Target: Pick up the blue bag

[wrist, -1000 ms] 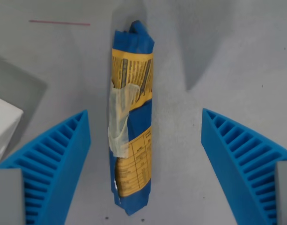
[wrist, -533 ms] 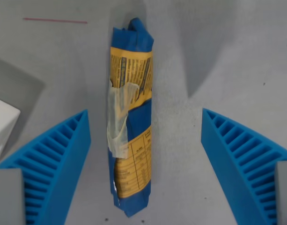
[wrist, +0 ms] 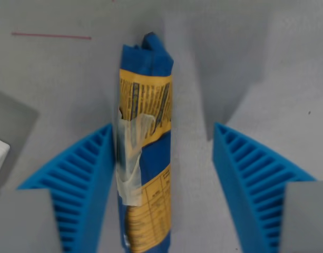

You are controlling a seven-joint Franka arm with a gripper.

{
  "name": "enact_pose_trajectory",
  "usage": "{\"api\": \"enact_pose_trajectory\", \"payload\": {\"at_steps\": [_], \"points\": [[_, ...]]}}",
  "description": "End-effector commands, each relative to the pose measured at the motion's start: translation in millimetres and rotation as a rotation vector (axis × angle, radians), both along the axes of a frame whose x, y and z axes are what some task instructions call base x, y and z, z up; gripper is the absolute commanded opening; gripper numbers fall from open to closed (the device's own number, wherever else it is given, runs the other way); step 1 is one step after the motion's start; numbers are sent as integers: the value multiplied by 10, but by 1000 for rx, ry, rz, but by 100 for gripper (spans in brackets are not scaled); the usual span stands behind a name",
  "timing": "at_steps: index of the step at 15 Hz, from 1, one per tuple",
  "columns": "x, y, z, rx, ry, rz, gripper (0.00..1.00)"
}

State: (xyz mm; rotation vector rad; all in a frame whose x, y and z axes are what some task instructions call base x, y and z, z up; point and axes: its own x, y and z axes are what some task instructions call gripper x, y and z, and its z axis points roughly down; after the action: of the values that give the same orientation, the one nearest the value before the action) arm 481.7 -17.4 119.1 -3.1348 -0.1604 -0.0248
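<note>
The blue bag (wrist: pixel 145 153) lies lengthwise on the grey surface (wrist: pixel 266 63), between the fingers of the released tool (wrist: pixel 164 158), touching the left finger (wrist: pixel 85 179). Centre slightly leftward, then squeeze evenly across its middle before lifting.

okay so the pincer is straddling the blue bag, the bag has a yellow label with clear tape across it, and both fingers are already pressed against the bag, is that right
Not quite. In the wrist view the pincer does straddle the blue bag, with its yellow label and clear tape. Only the finger at the wrist view's left reaches the bag; the other finger stands clear, with bare table between.
</note>
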Motion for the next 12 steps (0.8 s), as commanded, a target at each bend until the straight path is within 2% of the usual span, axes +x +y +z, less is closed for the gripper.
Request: {"api": "enact_pose_trajectory", "payload": {"at_steps": [1,11,12], "points": [[-42,-28,15,31,-99,-1,0],[-42,-28,15,31,-99,-1,0],[-36,-27,66,31,-98,-1,0]]}}
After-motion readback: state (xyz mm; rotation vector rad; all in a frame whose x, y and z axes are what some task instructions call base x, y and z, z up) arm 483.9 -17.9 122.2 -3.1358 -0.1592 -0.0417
